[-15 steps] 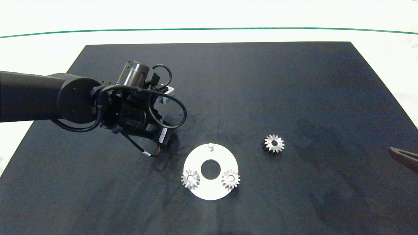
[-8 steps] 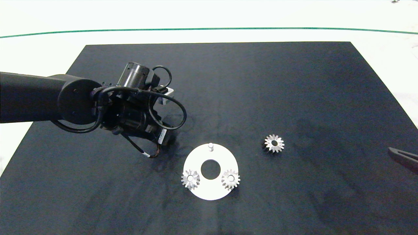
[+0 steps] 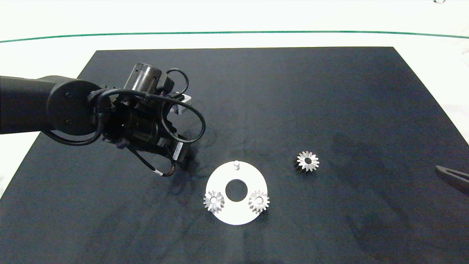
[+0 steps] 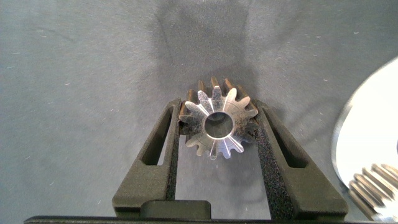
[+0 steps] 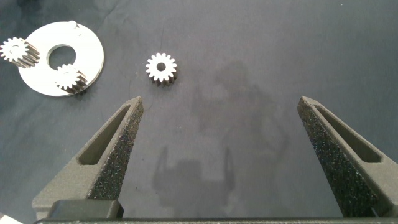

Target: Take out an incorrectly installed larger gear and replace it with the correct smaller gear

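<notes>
Risks from here gather around two handovers, as we read it. Our left gripper (image 4: 216, 124) has its fingers clamped on the smaller gear (image 4: 217, 121), pinched across the tooth tips on two opposite sides and held over the dark mat (image 3: 329, 91), off to the left of the white round plate (image 3: 220, 214); in the head view the gear itself is hidden under the wrist. A grip on pointed teeth is a thin one, so we judge the gear could twist or slip out if the arm swings quickly, and a metal gear dropped on edge might roll back toward the plate and knock the two small gears seated there, one on the plate's near left (image 3: 213, 201) and one on its near right (image 3: 259, 201). When we let it go, setting it down on the plate's bare peg seems wise. The plate's far peg (image 3: 236, 164) stands bare, and the larger gear (image 3: 307, 161) lies flat on the mat to the plate's right, well clear of it. Our right gripper (image 5: 231, 155) waits at the right edge of the table with its fingers wide apart, holding nothing. The harder step is likely the fitting: the gear's centre hole must meet that thin peg squarely, and its teeth may clash with the neighbours if it comes down tilted. A push off centre could also slide the loose-looking plate across the mat.
</notes>
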Action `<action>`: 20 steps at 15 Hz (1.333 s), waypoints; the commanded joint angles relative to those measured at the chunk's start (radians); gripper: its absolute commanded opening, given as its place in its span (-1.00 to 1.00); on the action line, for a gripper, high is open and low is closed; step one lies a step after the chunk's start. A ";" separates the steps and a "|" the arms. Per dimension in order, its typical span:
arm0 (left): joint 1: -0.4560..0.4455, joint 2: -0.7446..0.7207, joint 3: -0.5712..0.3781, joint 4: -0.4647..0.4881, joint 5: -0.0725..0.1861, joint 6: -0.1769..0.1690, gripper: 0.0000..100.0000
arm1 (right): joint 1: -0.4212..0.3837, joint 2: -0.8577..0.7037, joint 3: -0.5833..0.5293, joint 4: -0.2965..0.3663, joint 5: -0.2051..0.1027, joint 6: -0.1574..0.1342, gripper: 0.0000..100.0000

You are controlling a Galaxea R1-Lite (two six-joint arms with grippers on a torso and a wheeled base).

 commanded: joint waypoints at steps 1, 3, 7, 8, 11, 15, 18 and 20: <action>-0.057 -0.108 0.015 0.042 0.005 0.000 -0.32 | 0.000 0.004 0.002 0.001 -0.002 -0.002 1.00; -0.157 -0.148 0.037 0.053 0.007 -0.006 -0.32 | 0.000 0.007 0.004 0.001 -0.002 -0.002 1.00; -0.280 -0.114 -0.003 0.052 0.027 -0.007 -0.32 | 0.002 -0.004 0.007 0.001 0.009 -0.010 1.00; -0.288 -0.092 -0.017 0.050 0.030 -0.009 -0.32 | 0.002 -0.005 0.007 0.001 0.011 -0.010 1.00; -0.281 -0.039 -0.068 0.052 0.051 -0.024 -0.32 | 0.002 -0.008 0.007 0.001 0.011 -0.010 1.00; -0.304 0.006 -0.098 0.052 0.067 -0.043 -0.32 | 0.002 -0.007 0.007 0.001 0.011 -0.010 1.00; -0.321 0.032 -0.108 0.050 0.102 -0.041 -0.32 | 0.002 -0.005 0.008 0.001 0.011 -0.014 1.00; -0.323 0.056 -0.129 0.050 0.102 -0.041 -0.32 | 0.002 -0.005 0.011 0.001 0.011 -0.020 1.00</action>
